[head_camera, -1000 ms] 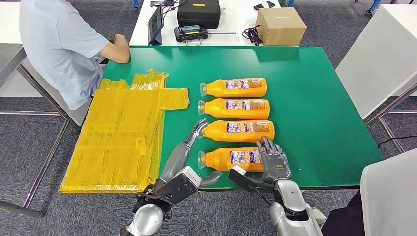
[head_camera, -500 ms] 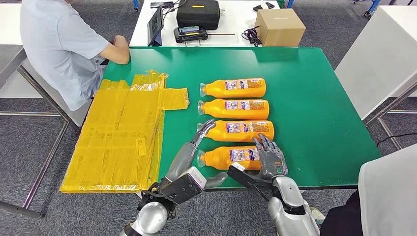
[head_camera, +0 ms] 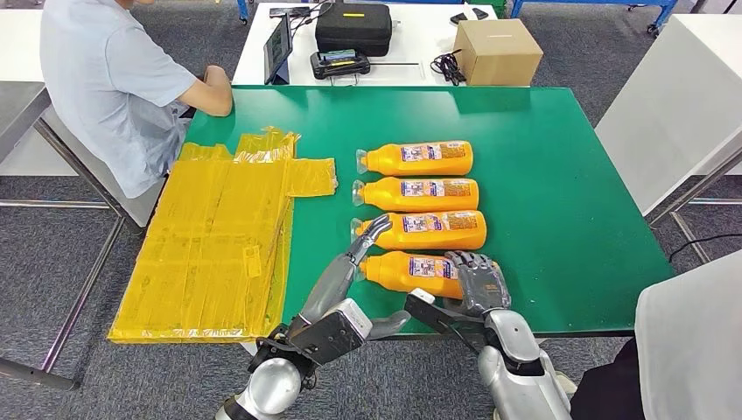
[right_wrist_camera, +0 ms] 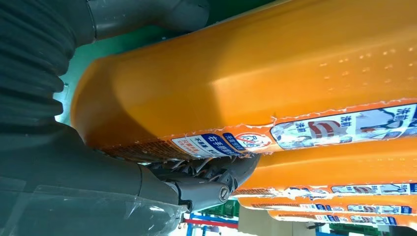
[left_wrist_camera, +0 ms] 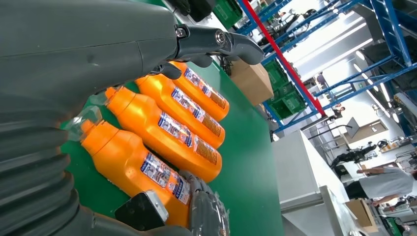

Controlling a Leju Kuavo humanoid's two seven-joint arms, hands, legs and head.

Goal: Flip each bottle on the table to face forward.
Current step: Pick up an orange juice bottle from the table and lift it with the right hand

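Person (head_camera: 109, 83): seated at the worktop's far left corner, forearm resting on the edge.

Flattened cardboard covered in yellow tape: flat sheet along the left side of the green worktop (head_camera: 560, 201), overhanging its near edge.

Left hand (head_camera: 366, 238): fingers apart and extended, holding nothing, tips at the cap ends of the two nearest bottles.

Bottles, orange, four, lying on their sides in a column at mid-worktop, caps toward the left edge, labels up.
- Farthest bottle (head_camera: 416, 158): apart from both hands.
- Second bottle (head_camera: 417, 193): just beside the first.
- Third bottle (head_camera: 422, 230): touching the nearest one along its side.
- Nearest bottle (head_camera: 407, 271): close to the near edge, gripped at its base end by the right hand.

Right hand (head_camera: 477, 282): fingers wrapped over the base of the nearest bottle; the right wrist view shows the fingers (right_wrist_camera: 206, 172) pressed against the label edge.

Cardboard box (head_camera: 497, 51): on the white table beyond the far edge.
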